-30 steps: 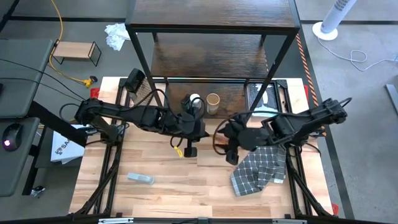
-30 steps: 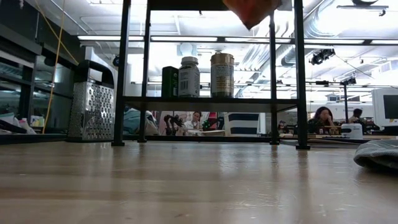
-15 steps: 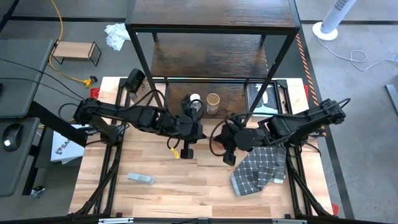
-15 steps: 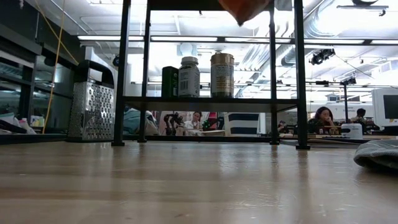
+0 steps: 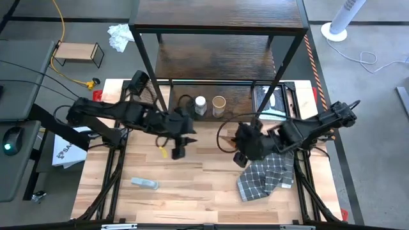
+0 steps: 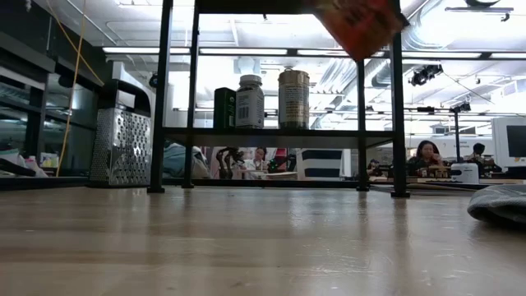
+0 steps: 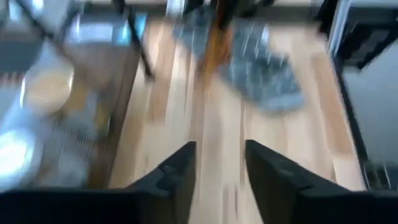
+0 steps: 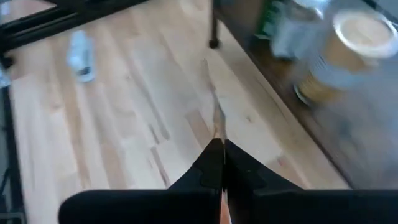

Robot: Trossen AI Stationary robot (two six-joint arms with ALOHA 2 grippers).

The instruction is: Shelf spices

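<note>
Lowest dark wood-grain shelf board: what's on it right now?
A dark jar, a white-capped jar and a tan-lidded brown jar in a row; the upper boards hide its back part from above.

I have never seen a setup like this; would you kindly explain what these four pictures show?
It is a robot with two dark arms at a wooden table. One picture looks straight down, one level along the tabletop, two from wrist cameras. The right arm, jaws shut, holds a reddish-brown packet up near the shelf. The left arm has jaws open and empty. Three jars stand on the shelf's low board: white-capped jar, tan-lidded jar, dark jar. A checked cloth and a grater are on the table.
</note>
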